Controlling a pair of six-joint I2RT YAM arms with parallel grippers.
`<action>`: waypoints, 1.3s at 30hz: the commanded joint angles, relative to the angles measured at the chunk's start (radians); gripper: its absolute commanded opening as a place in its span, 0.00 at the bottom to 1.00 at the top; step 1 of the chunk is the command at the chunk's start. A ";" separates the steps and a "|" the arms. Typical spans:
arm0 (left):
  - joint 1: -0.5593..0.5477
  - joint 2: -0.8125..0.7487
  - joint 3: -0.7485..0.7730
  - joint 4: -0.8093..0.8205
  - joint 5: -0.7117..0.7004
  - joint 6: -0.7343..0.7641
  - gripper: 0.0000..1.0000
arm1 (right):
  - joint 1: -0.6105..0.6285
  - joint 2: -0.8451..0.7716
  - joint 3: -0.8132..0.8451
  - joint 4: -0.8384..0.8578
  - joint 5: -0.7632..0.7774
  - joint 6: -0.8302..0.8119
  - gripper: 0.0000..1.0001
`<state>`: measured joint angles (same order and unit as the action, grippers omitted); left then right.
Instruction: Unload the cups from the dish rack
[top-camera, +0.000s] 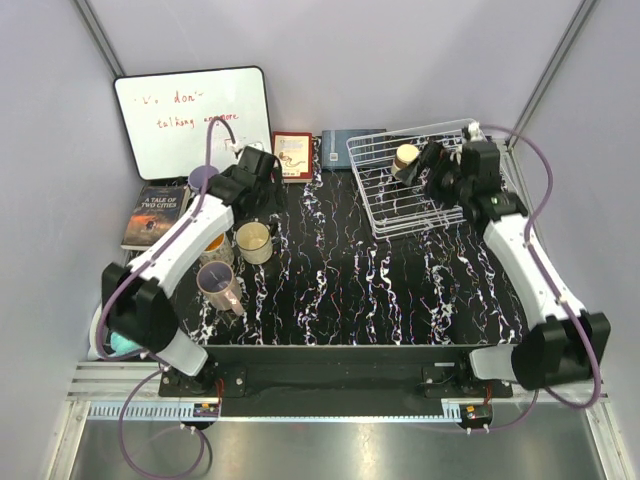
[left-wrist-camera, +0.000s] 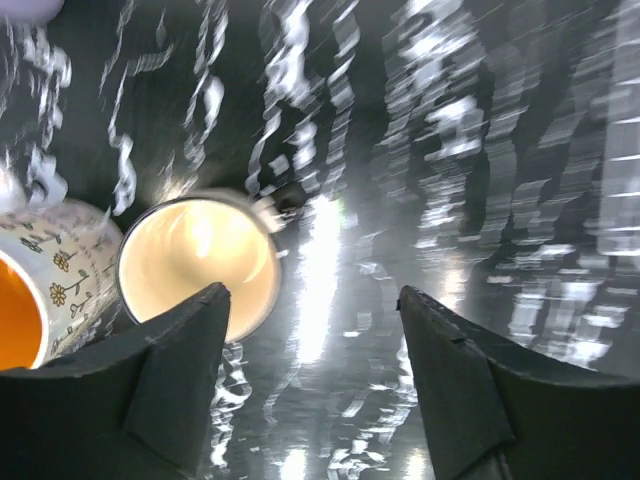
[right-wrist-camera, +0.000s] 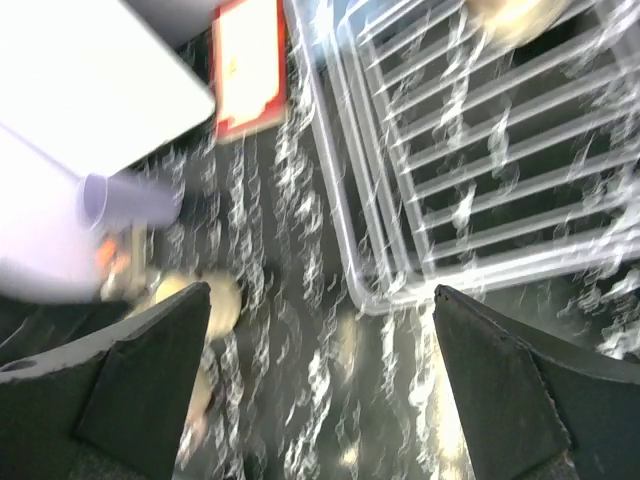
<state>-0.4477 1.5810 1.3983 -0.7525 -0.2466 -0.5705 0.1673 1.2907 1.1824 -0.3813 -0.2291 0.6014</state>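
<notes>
Top external view: the white wire dish rack (top-camera: 365, 190) sits at the far right of the black marbled table (top-camera: 350, 290) and holds one small beige cup (top-camera: 405, 158) near its far side; no other cup is visible inside it. Four cups stand on the table at the left, well apart from the rack: a lavender cup (top-camera: 203, 178) near the whiteboard (top-camera: 190, 120), a cream cup (top-camera: 254, 241), a pale pink translucent tumbler (top-camera: 218, 285), and an orange-lined cup (top-camera: 213, 245) partly hidden under the left arm. The left gripper (top-camera: 258, 185) hangs over the table beyond the cream cup. The right gripper (top-camera: 432, 170) is over the rack, just beside the beige cup. Left wrist view: the left gripper (left-wrist-camera: 310, 295) has its fingers apart with nothing between them. The cream cup (left-wrist-camera: 197, 258) and the flower-printed orange-lined cup (left-wrist-camera: 40, 290) stand side by side to its left. Right wrist view, blurred: the right gripper (right-wrist-camera: 320, 292) is spread and empty above the table beside the rack's corner (right-wrist-camera: 345, 215), with the beige cup (right-wrist-camera: 515, 15) at the top edge. Assessment: four cups are unloaded and one is left, so the task is judged nearly complete, and the last cup falls to the right arm
</notes>
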 joint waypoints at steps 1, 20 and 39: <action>-0.043 -0.122 0.070 0.065 0.007 0.012 0.75 | 0.000 0.229 0.279 -0.102 0.265 -0.142 1.00; -0.192 -0.340 -0.215 0.143 0.029 -0.005 0.73 | 0.046 0.939 1.017 -0.360 0.597 -0.330 0.98; -0.192 -0.386 -0.321 0.157 0.040 0.026 0.73 | 0.037 1.222 1.244 -0.370 0.496 -0.292 0.98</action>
<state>-0.6388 1.2442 1.1137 -0.6342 -0.2100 -0.5537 0.2058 2.4748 2.3867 -0.7513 0.2913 0.2920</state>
